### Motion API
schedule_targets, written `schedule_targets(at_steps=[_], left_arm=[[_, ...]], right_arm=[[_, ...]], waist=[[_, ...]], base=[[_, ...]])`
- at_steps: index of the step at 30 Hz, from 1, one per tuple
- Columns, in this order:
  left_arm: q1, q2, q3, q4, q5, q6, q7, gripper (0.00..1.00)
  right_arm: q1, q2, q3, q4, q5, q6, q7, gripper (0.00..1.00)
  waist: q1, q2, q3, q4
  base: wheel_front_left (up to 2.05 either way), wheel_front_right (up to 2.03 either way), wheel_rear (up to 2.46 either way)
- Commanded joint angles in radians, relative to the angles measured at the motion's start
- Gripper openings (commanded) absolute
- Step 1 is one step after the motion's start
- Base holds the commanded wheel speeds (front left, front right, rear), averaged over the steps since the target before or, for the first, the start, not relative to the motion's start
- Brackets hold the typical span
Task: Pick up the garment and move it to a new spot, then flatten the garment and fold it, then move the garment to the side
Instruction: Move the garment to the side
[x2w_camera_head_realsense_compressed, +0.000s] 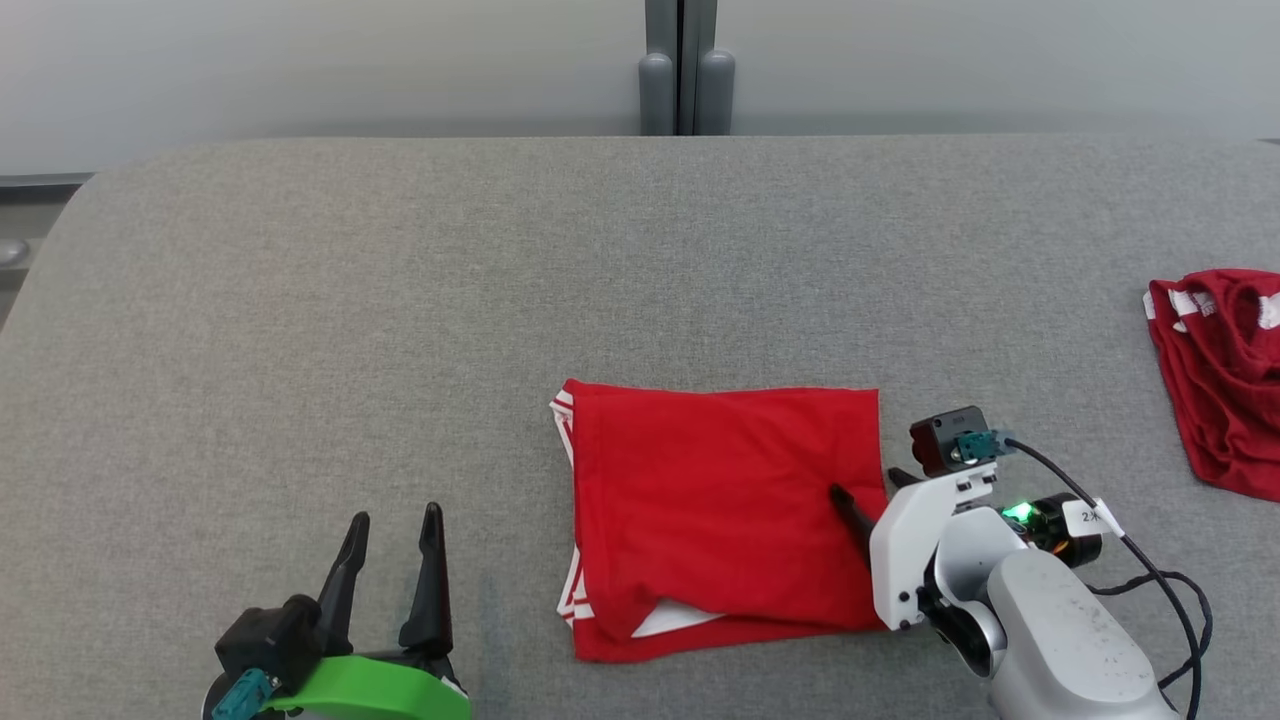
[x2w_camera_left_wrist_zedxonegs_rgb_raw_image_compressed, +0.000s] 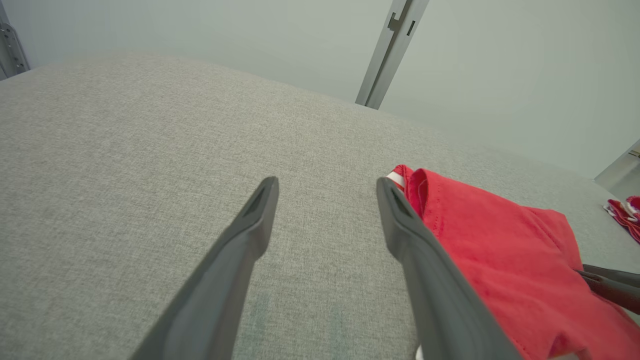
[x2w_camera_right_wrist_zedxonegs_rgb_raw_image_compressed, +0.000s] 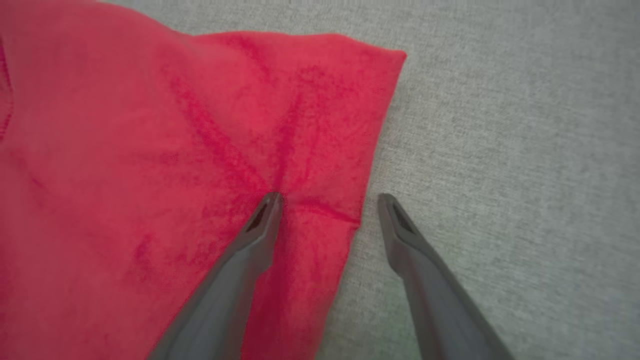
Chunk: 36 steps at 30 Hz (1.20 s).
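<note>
The garment is a red cloth with white trim, lying folded into a rough rectangle on the grey table. My right gripper is open at the garment's right edge. In the right wrist view one fingertip presses on the red cloth and the other rests on bare table beside the edge. My left gripper stands open at the lower left, apart from the garment and holding nothing. The left wrist view shows its open fingers over bare table, with the garment to their right.
A second red garment with white trim lies crumpled at the table's right edge, also seen as a small red patch in the left wrist view. A grey post stands behind the table's far edge. Bare table stretches left of and behind the folded garment.
</note>
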Motion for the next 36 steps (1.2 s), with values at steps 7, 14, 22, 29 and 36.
schedule_targets(at_steps=[7,14,22,29,36], left_arm=[[-0.027,0.002,0.004,-0.006,0.014,0.002,-0.003,1.00],[-0.047,0.002,-0.009,-0.018,0.023,-0.001,-0.003,1.00],[-0.078,0.002,-0.041,-0.040,0.039,-0.005,-0.003,1.00],[-0.113,0.002,-0.058,-0.055,0.070,-0.007,-0.003,1.00],[-0.143,0.014,-0.075,-0.051,0.087,-0.009,-0.003,1.00]], right_arm=[[-0.067,-0.005,0.045,0.032,0.008,-0.001,-0.045,0.00],[-0.124,-0.056,0.047,-0.013,-0.039,-0.002,-0.064,0.00],[-0.147,-0.180,0.001,-0.122,-0.056,-0.001,-0.002,0.00],[-0.166,-0.234,-0.032,-0.191,-0.061,-0.001,0.034,0.00],[-0.183,-0.234,-0.074,-0.217,-0.063,-0.001,0.030,0.00]], waist=[[0.0000,0.0000,0.023,-0.043],[0.0000,0.0000,0.037,-0.136],[0.0000,0.0000,0.070,-0.265],[0.0000,0.0000,0.117,-0.366],[0.0000,0.0000,0.151,-0.436]], base=[[0.00,0.00,0.00],[0.00,0.00,0.00],[0.00,0.00,0.00],[0.00,0.00,0.00],[0.00,0.00,0.00]])
